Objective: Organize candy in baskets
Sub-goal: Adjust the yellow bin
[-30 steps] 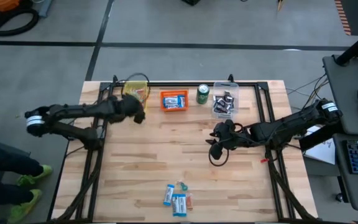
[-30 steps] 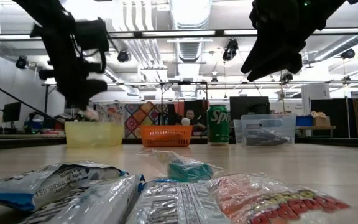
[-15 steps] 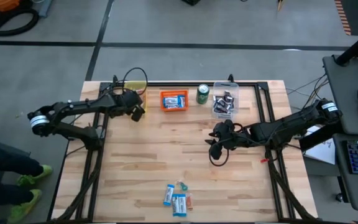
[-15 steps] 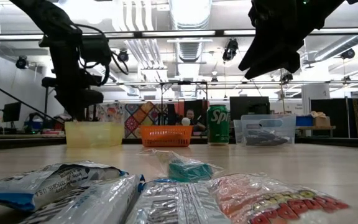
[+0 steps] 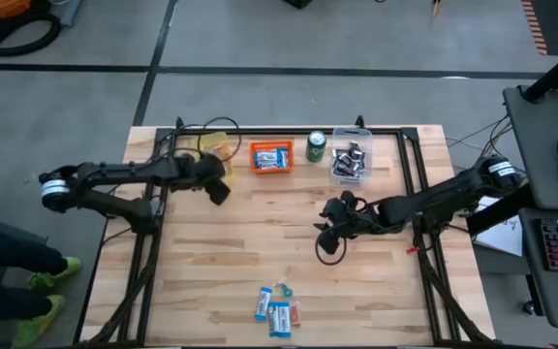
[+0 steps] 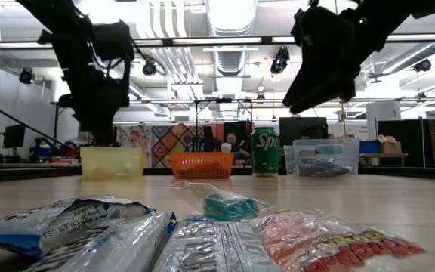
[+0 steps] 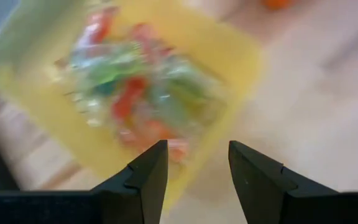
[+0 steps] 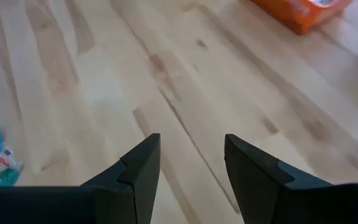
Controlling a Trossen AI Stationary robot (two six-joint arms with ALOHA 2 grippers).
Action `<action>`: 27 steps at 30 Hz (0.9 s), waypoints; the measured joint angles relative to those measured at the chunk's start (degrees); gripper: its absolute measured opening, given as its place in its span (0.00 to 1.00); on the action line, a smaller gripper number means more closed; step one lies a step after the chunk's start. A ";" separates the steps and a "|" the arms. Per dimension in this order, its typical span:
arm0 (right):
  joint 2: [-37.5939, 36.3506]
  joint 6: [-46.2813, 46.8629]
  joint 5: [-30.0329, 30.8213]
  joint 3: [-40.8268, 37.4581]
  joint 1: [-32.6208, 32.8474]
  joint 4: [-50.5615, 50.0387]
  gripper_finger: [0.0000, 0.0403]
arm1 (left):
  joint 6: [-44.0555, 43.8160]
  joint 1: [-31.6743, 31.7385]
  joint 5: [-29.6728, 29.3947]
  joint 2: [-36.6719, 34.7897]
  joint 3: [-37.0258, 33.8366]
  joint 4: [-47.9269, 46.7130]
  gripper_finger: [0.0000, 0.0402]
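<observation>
Three bins: small rectangular plastic baskets in a row along the far edge of the pale wooden table [image 5: 260,242], with a green soda can [image 5: 316,146] standing between the orange one and the clear one.
Translucent yellow bin [image 5: 213,145]: a heap of tiny red, green and orange wrapped sweets [image 7: 135,93] (too jumbled to count).
Orange mesh bin [image 5: 271,156]: blue-and-white bars [image 5: 272,155], number unclear from above.
Clear bin [image 5: 350,161]: dark mini bars [image 5: 349,160], several, piled together.
Loose candy: a small cluster of wrappers [image 5: 277,310] near the front edge, well apart from the bins; two blue-and-white bars, a teal sweet and a reddish packet can be made out.
Left gripper [image 5: 217,184]: just beside the yellow bin, raised above its near side, fingers [image 7: 145,177] parted with nothing between them.
Right gripper [image 5: 329,233]: over bare table towards the middle, fingers [image 8: 138,168] apart, holding nothing.
Arms: two, both dark.
</observation>
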 joint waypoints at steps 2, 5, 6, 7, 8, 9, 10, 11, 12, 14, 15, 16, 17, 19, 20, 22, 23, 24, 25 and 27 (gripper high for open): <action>1.96 -1.46 -1.42 0.00 0.00 2.60 0.41 | -1.40 -4.25 0.15 -0.66 0.00 0.44 0.38; 4.81 -2.97 -3.65 0.00 0.01 6.81 0.41 | -3.02 -10.78 -0.79 -1.43 0.00 0.94 0.38; 5.63 -3.16 -4.20 0.00 0.00 7.94 0.41 | -3.65 -12.64 -1.70 -1.69 0.00 0.91 0.38; 6.38 -3.24 -4.74 0.00 0.00 8.82 0.41 | -4.26 -14.41 -2.78 -1.87 0.00 0.90 0.38; 7.12 -3.24 -5.32 0.00 0.00 9.52 0.41 | -4.85 -15.95 -3.59 -2.09 0.00 0.90 0.38; 7.71 -3.22 -5.71 0.00 0.02 10.16 0.41 | -5.46 -17.28 -3.89 -2.30 0.00 0.90 0.38; 8.30 -3.22 -6.17 0.00 0.13 10.69 0.41 | -6.42 -18.58 -3.90 -2.49 0.00 0.90 0.38; 8.79 -3.22 -6.80 0.00 0.22 11.20 0.41 | -7.49 -19.84 -3.90 -2.66 0.00 0.91 0.38; 9.27 -3.21 -7.43 0.00 0.38 11.87 0.41 | -8.67 -21.15 -3.91 -2.72 0.01 0.90 0.38; 10.09 -3.18 -9.08 0.03 0.80 12.88 0.41 | -10.46 -23.99 -3.60 -2.72 0.11 0.94 0.38; 10.41 -3.14 -9.79 0.14 1.01 12.81 0.41 | -11.16 -25.44 -3.58 -2.71 0.13 0.90 0.38; 10.86 -3.14 -10.13 0.38 1.32 12.75 0.41 | -11.70 -26.67 -3.91 -2.59 0.12 0.91 0.38; 11.05 -3.13 -10.19 0.64 1.67 12.86 0.41 | -12.32 -27.77 -4.95 -2.38 0.11 0.66 0.38; 11.29 -3.15 -10.28 0.99 2.18 12.74 0.41 | -14.30 -28.88 -8.15 -1.47 0.09 -1.77 0.37; 11.35 -3.15 -10.28 1.28 2.46 12.83 0.41 | -15.47 -28.77 -9.49 -0.89 0.07 -2.91 0.36; 11.46 -3.32 -10.26 1.70 2.89 12.87 0.41 | -17.18 -27.58 -11.04 0.71 0.04 -5.06 0.33; 11.47 -3.52 -10.26 1.84 3.10 12.82 0.41 | -17.59 -26.62 -11.34 1.46 0.04 -5.90 0.31; 11.45 -3.84 -10.26 2.01 3.29 12.81 0.41 | -17.93 -25.43 -11.45 2.43 0.04 -6.79 0.29; 11.47 -4.14 -10.24 2.19 3.49 12.82 0.41 | -18.05 -24.21 -11.50 3.45 0.04 -7.73 0.27; 11.47 -4.75 -10.19 2.52 3.65 12.87 0.41 | -17.97 -21.44 -11.40 5.65 -0.02 -9.27 0.22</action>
